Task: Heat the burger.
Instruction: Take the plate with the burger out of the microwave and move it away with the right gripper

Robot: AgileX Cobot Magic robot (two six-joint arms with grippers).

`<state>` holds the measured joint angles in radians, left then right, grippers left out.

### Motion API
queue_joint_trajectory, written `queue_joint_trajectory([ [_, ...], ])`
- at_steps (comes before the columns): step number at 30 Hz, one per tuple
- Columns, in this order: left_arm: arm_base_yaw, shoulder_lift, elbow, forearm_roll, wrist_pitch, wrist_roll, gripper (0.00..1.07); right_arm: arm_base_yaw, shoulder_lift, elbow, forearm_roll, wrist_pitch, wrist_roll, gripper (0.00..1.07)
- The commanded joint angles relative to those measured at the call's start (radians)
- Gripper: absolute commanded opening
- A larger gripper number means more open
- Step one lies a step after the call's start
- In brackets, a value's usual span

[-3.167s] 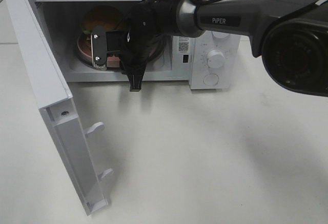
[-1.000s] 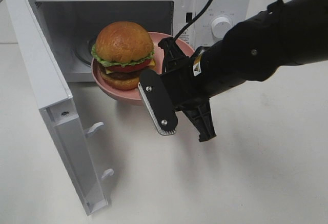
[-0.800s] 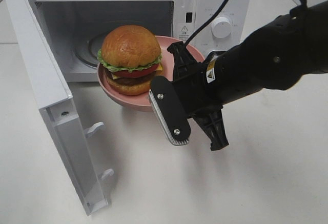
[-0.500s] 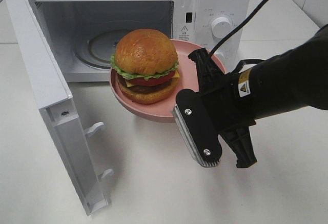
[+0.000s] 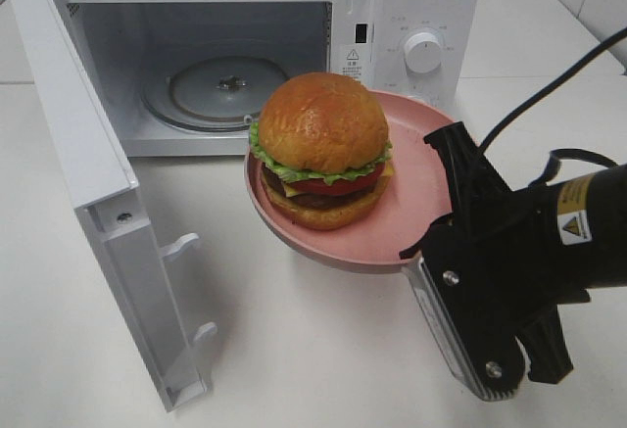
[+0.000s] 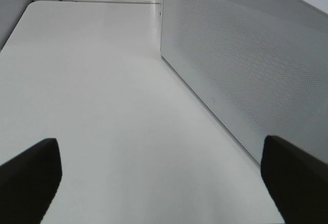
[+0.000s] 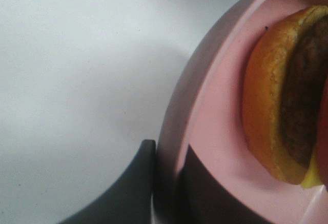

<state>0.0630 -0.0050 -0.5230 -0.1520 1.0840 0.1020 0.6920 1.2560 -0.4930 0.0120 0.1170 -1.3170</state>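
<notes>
The burger [image 5: 323, 144], with its glossy brown bun, lettuce frill, tomato and cheese, sits on a round pink plate [image 5: 416, 193]. The plate hangs in the air in front of the open microwave [image 5: 421, 17]. My right gripper [image 5: 431, 244] is shut on the plate's right rim. In the right wrist view my right gripper [image 7: 166, 157] pinches the plate [image 7: 210, 126], and the burger [image 7: 279, 106] lies close beyond it. My left gripper [image 6: 164, 183] stands open over bare table and does not show in the exterior high view.
The microwave door [image 5: 78, 173] swings wide to the left, down toward the table's front. Inside lies the bare glass turntable [image 5: 225, 90]. The control knobs [image 5: 423, 53] are on the right front. A white perforated microwave panel [image 6: 246, 70] stands beside my left gripper.
My right gripper has drawn the plate with the burger out of the microwave cavity and toward the front right. The turntable is now uncovered.
</notes>
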Motion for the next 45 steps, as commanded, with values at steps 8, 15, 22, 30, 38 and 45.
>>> queue_joint_trajectory([
  [8, -0.004, -0.017, 0.003, -0.001, -0.008, -0.007, 0.98, -0.001, -0.184, 0.058, -0.077, 0.055, 0.128, 0.00],
  [15, -0.004, -0.017, 0.003, -0.001, -0.008, -0.007, 0.98, -0.003, -0.274, 0.059, -0.292, 0.183, 0.417, 0.00],
  [22, -0.004, -0.017, 0.003, -0.001, -0.008, -0.007, 0.98, -0.004, -0.300, 0.059, -0.474, 0.289, 0.634, 0.00],
  [30, -0.004, -0.017, 0.003, -0.001, -0.008, -0.007, 0.98, -0.004, -0.300, 0.059, -0.772, 0.433, 1.101, 0.00],
  [38, -0.004, -0.017, 0.003, -0.001, -0.008, -0.007, 0.98, -0.004, -0.300, 0.059, -0.795, 0.544, 1.334, 0.00],
  [45, -0.004, -0.017, 0.003, -0.001, -0.008, -0.007, 0.98, -0.004, -0.300, 0.059, -0.825, 0.668, 1.567, 0.00],
])
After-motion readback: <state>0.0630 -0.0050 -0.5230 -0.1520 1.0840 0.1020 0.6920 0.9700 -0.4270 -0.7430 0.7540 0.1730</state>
